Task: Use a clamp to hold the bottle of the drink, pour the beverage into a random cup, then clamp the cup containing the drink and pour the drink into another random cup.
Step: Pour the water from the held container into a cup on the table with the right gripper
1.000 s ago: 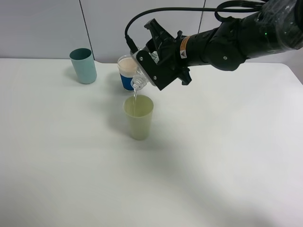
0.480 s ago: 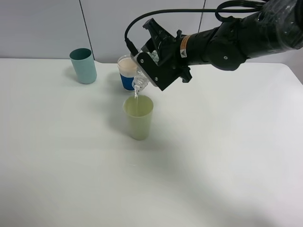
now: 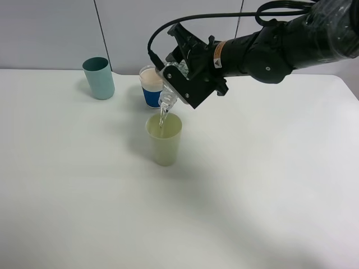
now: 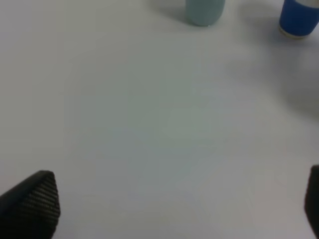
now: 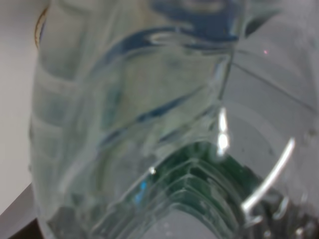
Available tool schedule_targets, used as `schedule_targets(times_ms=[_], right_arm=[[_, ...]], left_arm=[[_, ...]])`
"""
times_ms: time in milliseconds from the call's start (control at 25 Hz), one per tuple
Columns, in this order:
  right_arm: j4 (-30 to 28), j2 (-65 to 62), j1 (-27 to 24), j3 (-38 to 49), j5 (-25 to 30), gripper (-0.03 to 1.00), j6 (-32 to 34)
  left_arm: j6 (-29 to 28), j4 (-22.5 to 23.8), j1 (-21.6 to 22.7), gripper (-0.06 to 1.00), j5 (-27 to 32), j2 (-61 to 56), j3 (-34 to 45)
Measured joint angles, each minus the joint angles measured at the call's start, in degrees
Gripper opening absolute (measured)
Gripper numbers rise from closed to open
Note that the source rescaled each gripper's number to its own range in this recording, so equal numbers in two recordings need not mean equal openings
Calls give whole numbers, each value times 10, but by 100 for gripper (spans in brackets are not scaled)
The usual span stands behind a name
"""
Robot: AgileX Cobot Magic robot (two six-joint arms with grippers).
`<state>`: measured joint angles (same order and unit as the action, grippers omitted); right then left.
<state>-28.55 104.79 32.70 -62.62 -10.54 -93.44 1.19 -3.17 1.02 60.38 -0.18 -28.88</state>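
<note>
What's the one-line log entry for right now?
phase: pouring | right gripper: shut on bottle | target: yellow-green cup | left gripper: open, empty

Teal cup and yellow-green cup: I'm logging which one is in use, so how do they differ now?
The teal cup is blue-green; the yellow-green cup is pale olive. The teal cup stands at the back left; the yellow-green cup stands mid-table under the tilted bottle. Liquid streams into the yellow-green cup; nothing pours into the teal cup. Both stand upright.
</note>
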Motion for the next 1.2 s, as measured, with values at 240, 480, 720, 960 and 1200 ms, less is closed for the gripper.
schedule_targets(times_ms=[240, 480, 720, 960, 1200], right_arm=[[0, 0, -9, 0, -2, 0, -3], [-1, 0, -10, 0, -7, 0, -43], [-1, 0, -10, -1, -21, 0, -46], [-1, 0, -10, -19, -27, 0, -46], [-1, 0, -10, -23, -26, 0, -60]], left_arm=[[0, 0, 0, 100, 0, 0, 0], [0, 0, 0, 100, 0, 0, 0], [0, 0, 0, 100, 0, 0, 0], [0, 0, 0, 100, 0, 0, 0], [0, 0, 0, 100, 0, 0, 0]])
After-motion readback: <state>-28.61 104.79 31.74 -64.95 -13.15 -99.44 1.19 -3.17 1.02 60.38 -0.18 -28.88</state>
